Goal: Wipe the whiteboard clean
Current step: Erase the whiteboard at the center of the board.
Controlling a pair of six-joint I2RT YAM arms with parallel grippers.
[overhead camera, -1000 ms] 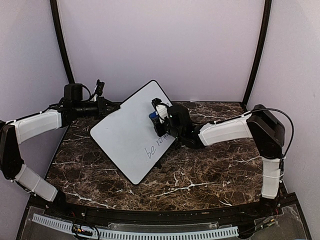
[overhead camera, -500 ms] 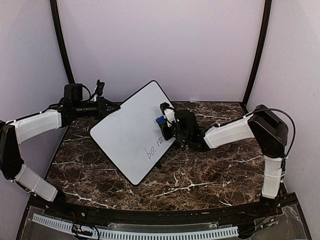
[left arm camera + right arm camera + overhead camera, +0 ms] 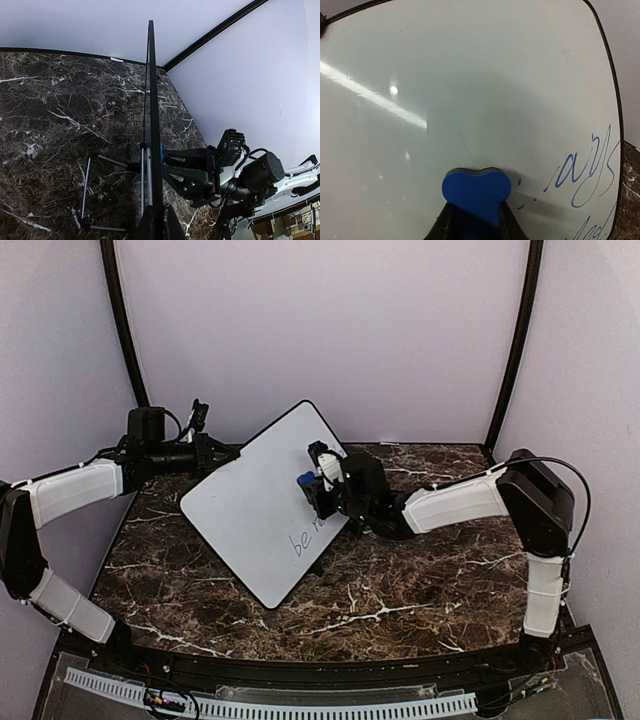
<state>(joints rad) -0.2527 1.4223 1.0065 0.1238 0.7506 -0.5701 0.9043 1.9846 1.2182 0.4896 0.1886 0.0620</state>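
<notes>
The whiteboard stands tilted on the marble table, white with a thin black rim. Blue handwriting remains near its lower right edge, and shows in the right wrist view. My left gripper is shut on the board's upper left edge; in the left wrist view the board is seen edge-on between the fingers. My right gripper is shut on a small blue eraser and presses it flat against the board's face.
A thin metal stand props the board from behind on the dark marble table. Purple walls and black corner posts enclose the back and sides.
My right gripper slid the eraser along the board, first down to the right, then back up to the left. Some writing beside "be" is still there. The left arm has not moved.
</notes>
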